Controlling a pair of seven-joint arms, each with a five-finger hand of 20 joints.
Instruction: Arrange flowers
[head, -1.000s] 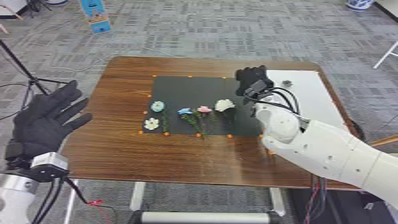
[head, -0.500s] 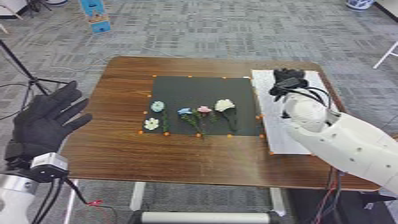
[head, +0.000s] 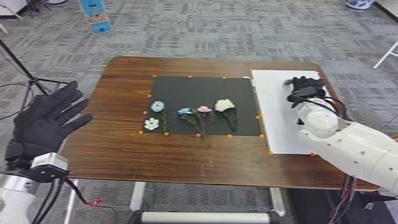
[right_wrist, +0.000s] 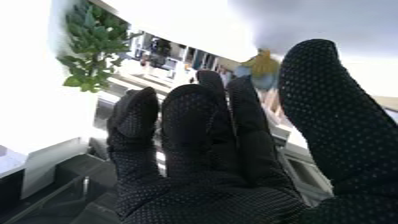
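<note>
Over to the left first, with the left hand (head: 40, 120) beside the table (head: 102, 160), fingers spread wide, gripping nothing. Onto the dark mat (head: 191, 90) next, and to the flowers: past a pale blue flower (head: 157, 106) with a small white flower (head: 151, 123) just nearer the robot, then along to a blue flower (head: 185, 111), a pink flower (head: 204, 109) and a big white flower (head: 224, 104). All lying just as before, no shift there! And now across to the right, to the big change: away from the mat's edge with the right hand (head: 305, 86), swung out over the white sheet (head: 284, 140). Fingers loosely extended, thumb well apart, nothing held. Meaning, most likely, a reach for the small dark object on the sheet, with nothing being placed.
</note>
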